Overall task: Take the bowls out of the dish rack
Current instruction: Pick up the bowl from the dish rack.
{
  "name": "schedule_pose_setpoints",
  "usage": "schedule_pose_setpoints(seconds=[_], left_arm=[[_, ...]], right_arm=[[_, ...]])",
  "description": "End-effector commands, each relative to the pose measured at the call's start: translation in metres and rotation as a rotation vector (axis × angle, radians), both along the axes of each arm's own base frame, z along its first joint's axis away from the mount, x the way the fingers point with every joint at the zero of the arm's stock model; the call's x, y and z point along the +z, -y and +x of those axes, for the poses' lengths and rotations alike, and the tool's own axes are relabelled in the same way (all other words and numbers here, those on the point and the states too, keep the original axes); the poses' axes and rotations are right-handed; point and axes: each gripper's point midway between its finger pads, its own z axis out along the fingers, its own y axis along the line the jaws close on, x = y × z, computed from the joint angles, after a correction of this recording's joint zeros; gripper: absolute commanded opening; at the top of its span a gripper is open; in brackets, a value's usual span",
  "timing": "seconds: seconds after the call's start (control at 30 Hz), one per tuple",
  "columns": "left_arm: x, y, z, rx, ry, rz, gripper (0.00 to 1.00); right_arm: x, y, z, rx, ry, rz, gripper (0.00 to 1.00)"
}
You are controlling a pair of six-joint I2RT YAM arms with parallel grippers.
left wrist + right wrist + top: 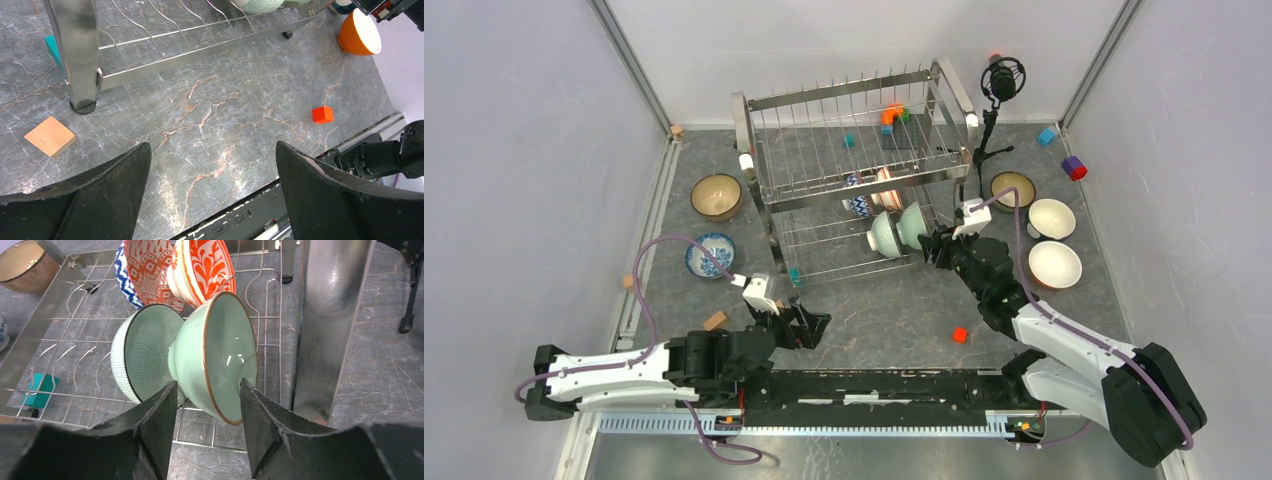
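The dish rack (844, 100) stands at the back of the table. On its lower tier a pale green bowl (220, 355) stands on edge to the right of a ribbed green bowl (145, 352). Two red-and-white and blue patterned bowls (202, 267) stand behind them. My right gripper (207, 390) straddles the pale green bowl's lower rim, one finger on its outer wall and one inside, half open around it while it rests in the rack. My left gripper (212, 155) hovers open over bare table near the rack's front leg (77, 50), holding nothing.
Bowls on the table: a brown one (717, 196) and a blue-and-white one (710, 254) at the left, two white ones (1051, 218) and a brown one (1013, 188) at the right. A microphone tripod (996, 110) stands by the rack. A red block (322, 114) and a wooden block (50, 136) lie in front.
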Motion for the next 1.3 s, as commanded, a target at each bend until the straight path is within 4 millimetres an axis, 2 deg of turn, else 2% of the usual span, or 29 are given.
schedule_pose_setpoints(seconds=[0.0, 0.1, 0.3, 0.4, 0.63, 0.83, 1.27], left_arm=[[0.009, 0.0, 0.005, 0.024, 0.027, -0.021, 0.99], [0.009, -0.001, 0.006, 0.027, 0.035, -0.018, 0.99], [0.009, 0.002, 0.006, 0.022, 0.03, -0.029, 0.99], [0.008, 0.003, 0.005, 0.019, 0.022, -0.031, 0.99], [0.008, 0.005, 0.004, 0.013, 0.021, -0.042, 0.99], [0.008, 0.005, 0.004, 0.011, 0.023, -0.044, 0.99], [0.008, 0.004, 0.004, 0.011, 0.021, -0.049, 0.99]], right_arm=[[0.025, -0.007, 0.0, 0.031, 0.072, 0.071, 0.56], [0.026, -0.007, 0.004, 0.034, 0.062, 0.025, 0.57], [0.009, -0.006, 0.014, 0.015, -0.003, -0.026, 0.55], [0.007, -0.009, 0.017, 0.03, -0.01, -0.017, 0.54], [-0.003, -0.028, 0.016, 0.112, -0.047, 0.013, 0.41], [-0.009, -0.034, 0.014, 0.148, -0.07, 0.028, 0.31], [0.011, -0.039, 0.009, 0.19, -0.031, 0.114, 0.03]])
